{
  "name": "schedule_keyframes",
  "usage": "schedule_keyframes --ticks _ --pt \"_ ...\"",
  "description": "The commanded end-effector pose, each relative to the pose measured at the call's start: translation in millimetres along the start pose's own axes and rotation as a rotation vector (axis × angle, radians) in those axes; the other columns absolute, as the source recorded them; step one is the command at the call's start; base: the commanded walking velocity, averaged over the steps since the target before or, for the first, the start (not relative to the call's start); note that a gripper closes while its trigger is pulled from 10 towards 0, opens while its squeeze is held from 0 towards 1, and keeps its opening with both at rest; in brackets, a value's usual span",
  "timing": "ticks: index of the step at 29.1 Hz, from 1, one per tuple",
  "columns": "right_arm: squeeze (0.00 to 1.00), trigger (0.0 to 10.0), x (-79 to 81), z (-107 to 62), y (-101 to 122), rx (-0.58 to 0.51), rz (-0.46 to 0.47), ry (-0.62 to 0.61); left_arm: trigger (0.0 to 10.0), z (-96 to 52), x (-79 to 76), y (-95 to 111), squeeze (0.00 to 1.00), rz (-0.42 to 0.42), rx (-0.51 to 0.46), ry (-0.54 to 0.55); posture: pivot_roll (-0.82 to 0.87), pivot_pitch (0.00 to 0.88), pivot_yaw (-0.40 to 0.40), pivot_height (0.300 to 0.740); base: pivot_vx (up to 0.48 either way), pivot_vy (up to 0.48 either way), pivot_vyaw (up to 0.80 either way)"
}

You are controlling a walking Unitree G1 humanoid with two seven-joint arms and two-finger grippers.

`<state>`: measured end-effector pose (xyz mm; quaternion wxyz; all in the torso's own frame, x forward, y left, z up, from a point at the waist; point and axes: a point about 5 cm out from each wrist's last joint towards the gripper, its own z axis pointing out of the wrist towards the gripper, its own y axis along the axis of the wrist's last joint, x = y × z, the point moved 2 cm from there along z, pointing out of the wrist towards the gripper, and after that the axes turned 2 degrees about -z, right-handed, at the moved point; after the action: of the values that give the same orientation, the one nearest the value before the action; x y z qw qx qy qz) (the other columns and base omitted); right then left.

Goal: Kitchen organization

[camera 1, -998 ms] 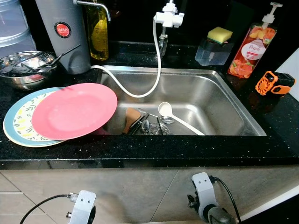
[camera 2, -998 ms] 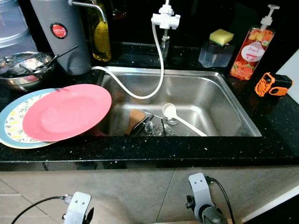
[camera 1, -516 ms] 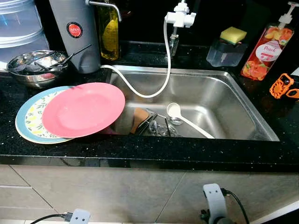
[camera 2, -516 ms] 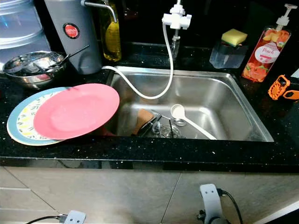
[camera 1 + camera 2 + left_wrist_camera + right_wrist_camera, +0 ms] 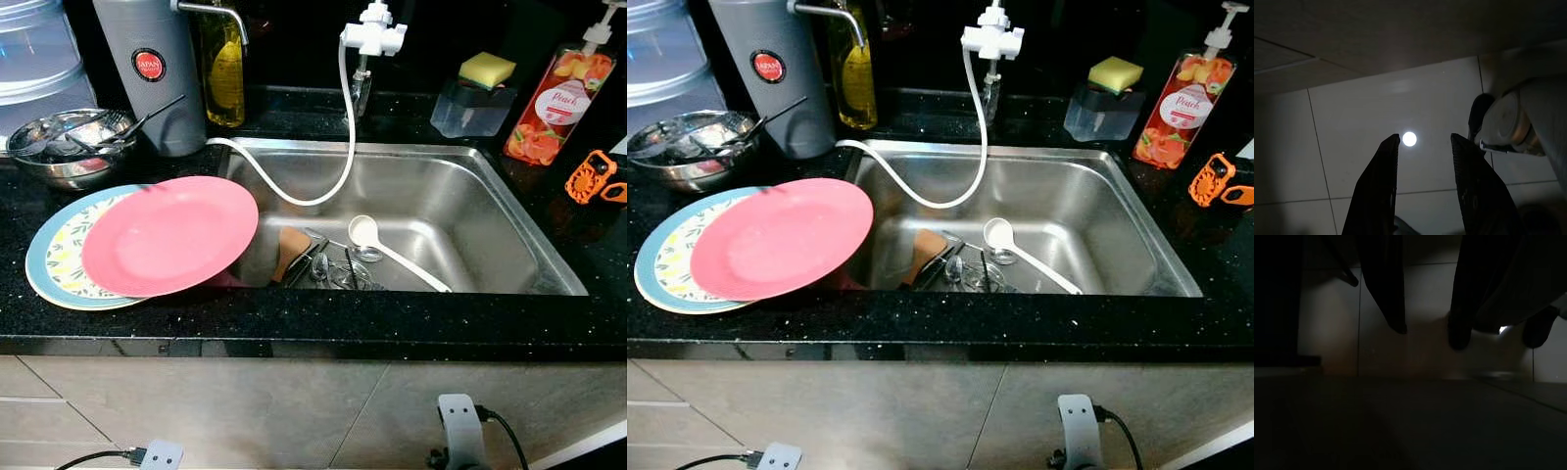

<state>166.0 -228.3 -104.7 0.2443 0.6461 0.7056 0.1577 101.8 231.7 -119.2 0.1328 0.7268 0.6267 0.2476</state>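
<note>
A pink plate (image 5: 168, 234) lies on a patterned blue-rimmed plate (image 5: 49, 257) on the black counter, its edge jutting over the steel sink (image 5: 441, 186). In the sink lie a white ladle (image 5: 367, 233), a brown item (image 5: 292, 244) and several metal utensils (image 5: 338, 269). Both arms hang below the counter. My left gripper (image 5: 1422, 140) is open over pale floor tiles, holding nothing. My right gripper (image 5: 1427, 333) is open too, seen dark against the floor.
A steel bowl (image 5: 64, 147) with cutlery, a grey canister (image 5: 149, 69) and an oil bottle (image 5: 223, 69) stand at the back left. A white hose (image 5: 333, 147) hangs from the tap (image 5: 372, 34). Sponge holder (image 5: 475, 93), soap bottle (image 5: 563, 93) and orange tool (image 5: 593, 176) sit right.
The camera has shifted, so the scene sits slightly differently in frame and the arms show lower at the bottom edge. Nothing on the counter or in the sink has moved.
</note>
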Motion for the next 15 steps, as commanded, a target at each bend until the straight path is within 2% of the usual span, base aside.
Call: schedule_keyframes --ticks 1,3,15 --pt "0.0 10.0 3.0 -0.6 -6.1 0.029 -0.028 0.013 10.0 0.1 6.3 -2.4 0.0 0.012 0.026 0.011 0.15 0.0 -0.056 0.74 0.0 0.0 0.0" --pt "0.0 10.0 1.9 -1.2 -9.3 0.04 -0.018 0.003 10.0 0.2 4.8 -3.4 0.0 0.035 0.037 0.0 0.14 0.0 -0.052 0.74 0.0 0.0 0.0" --pt "0.0 10.0 0.7 -2.1 -12.0 0.045 -0.048 0.007 10.0 1.9 1.8 -1.5 0.0 0.041 0.048 -0.011 0.13 0.0 -0.056 0.74 0.0 0.0 0.0"
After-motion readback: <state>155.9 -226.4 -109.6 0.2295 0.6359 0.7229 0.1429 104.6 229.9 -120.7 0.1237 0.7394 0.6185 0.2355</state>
